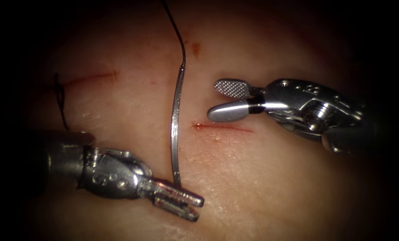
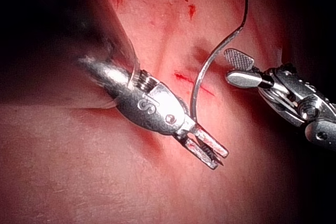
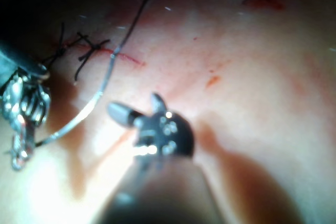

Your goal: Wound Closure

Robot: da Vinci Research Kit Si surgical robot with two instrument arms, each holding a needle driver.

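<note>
My left tool (image 1: 198,209) comes in low on the left, its jaws shut on the curved needle (image 1: 174,129) at the end away from the thread. The needle stands free above the tissue (image 1: 253,187), not in it. Dark thread (image 1: 177,31) runs up from its upper end. My right tool (image 1: 213,100) hangs open just right of the needle's middle, with nothing between its jaws. A short red cut (image 1: 221,127) lies under it, right of the needle. The left wrist view shows the needle (image 2: 202,77) rising from the left tool (image 2: 220,159) toward the open right tool (image 2: 228,66).
A second red cut (image 1: 92,78) lies at the far left, crossed by a dark stitch (image 1: 60,98) with loose thread ends. Small red fluid spots (image 1: 195,47) mark the tissue higher up. In the right wrist view the knotted stitch (image 3: 86,51) sits beyond the open right tool (image 3: 134,103).
</note>
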